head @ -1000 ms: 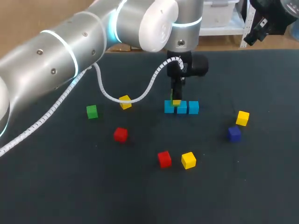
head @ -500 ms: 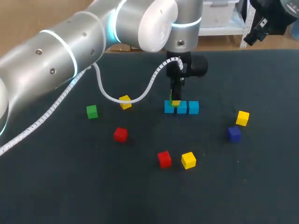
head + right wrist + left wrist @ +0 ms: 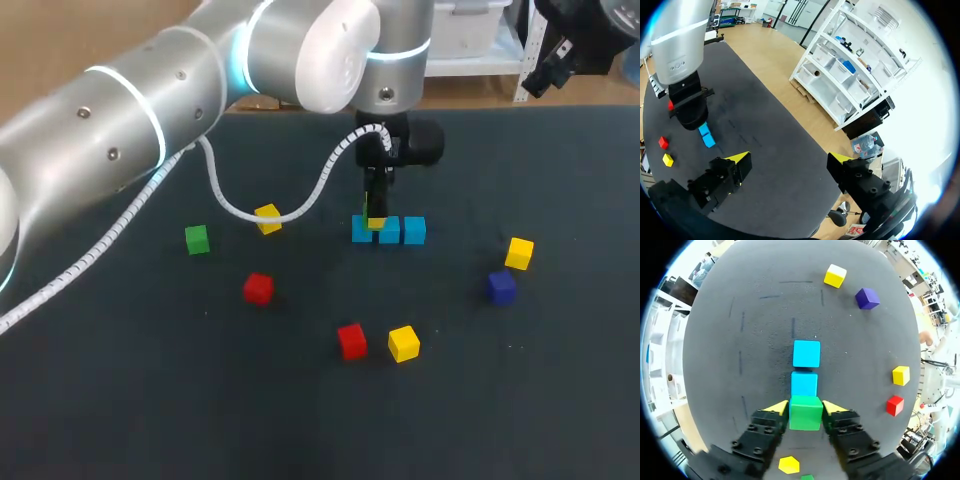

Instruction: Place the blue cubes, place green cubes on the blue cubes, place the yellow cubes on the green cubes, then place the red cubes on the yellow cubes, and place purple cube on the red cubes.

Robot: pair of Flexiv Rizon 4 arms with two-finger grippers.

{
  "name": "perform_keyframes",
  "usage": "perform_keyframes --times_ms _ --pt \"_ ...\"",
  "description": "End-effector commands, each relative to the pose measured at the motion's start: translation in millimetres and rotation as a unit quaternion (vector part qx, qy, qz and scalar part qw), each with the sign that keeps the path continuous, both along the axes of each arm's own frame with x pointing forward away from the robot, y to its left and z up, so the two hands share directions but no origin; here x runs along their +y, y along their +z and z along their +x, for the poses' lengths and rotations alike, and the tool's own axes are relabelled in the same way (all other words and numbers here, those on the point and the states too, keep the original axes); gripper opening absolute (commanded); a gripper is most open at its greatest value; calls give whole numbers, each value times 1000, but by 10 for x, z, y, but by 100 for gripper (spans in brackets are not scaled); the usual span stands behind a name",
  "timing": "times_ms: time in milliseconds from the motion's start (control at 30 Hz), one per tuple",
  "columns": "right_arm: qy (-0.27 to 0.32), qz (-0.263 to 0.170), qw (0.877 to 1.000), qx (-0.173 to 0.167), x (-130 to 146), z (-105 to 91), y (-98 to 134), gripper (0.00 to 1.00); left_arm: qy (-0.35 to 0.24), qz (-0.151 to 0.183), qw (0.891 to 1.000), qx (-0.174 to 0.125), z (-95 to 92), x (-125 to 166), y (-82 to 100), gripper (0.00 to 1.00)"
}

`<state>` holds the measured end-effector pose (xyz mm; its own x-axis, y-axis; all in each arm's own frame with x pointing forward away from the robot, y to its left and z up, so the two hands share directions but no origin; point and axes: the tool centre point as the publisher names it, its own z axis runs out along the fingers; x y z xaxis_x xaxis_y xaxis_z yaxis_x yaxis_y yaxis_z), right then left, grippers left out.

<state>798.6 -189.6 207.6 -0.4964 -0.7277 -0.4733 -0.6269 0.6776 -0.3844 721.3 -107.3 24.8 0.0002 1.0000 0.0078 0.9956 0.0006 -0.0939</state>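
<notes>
Three blue cubes (image 3: 389,230) lie in a row at the table's middle. My left gripper (image 3: 375,212) points straight down over the row's left end. In the left wrist view a green cube (image 3: 805,412) rests on the nearest blue cube, which it hides. Two more blue cubes (image 3: 806,354) lie ahead of it. The left gripper (image 3: 805,407) is open, its yellow fingertips (image 3: 779,407) flanking the green cube closely. My right gripper (image 3: 790,160) hangs wide open and empty, high above the table's far right.
Loose cubes lie around: green (image 3: 197,239) and yellow (image 3: 267,218) at the left, red (image 3: 258,288), red (image 3: 351,341) and yellow (image 3: 403,343) in front, yellow (image 3: 519,253) and purple (image 3: 501,287) at the right.
The left gripper's fingers have parted a little around the green cube, which stays on the blue row. The right arm has not moved.
</notes>
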Motion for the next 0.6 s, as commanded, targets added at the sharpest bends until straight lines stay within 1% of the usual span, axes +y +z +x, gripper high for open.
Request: perform_keyframes --times_ms 33,67,200,300,333,367,433,533,567,600 --pt "-2 0 1000 -4 2 -19 -11 100 -2 -2 1000 2 16 -2 -2 66" --pt "-2 0 1000 -4 2 -19 -11 100 -2 -3 1000 3 15 0 -2 68" --pt "-2 0 1000 -4 2 -19 -11 100 0 -3 1000 4 14 18 0 71" --pt "-2 0 1000 -4 2 -19 -11 100 1 -3 1000 3 13 24 2 68" --pt "-2 0 1000 -4 2 -19 -11 100 2 -3 1000 3 14 26 5 66" --pt "-2 0 1000 -4 2 -19 -11 100 2 -4 1000 3 14 28 7 61" --pt "-2 0 1000 -4 2 -19 -11 100 5 -2 1000 2 18 34 12 47" --pt "-2 0 1000 -4 2 -19 -11 100 6 -1 1000 1 20 37 16 41" --pt "-2 0 1000 -4 2 -19 -11 100 6 -1 1000 1 20 36 23 36" --pt "-2 0 1000 -4 2 -19 -11 100 5 0 1000 0 19 35 27 34"
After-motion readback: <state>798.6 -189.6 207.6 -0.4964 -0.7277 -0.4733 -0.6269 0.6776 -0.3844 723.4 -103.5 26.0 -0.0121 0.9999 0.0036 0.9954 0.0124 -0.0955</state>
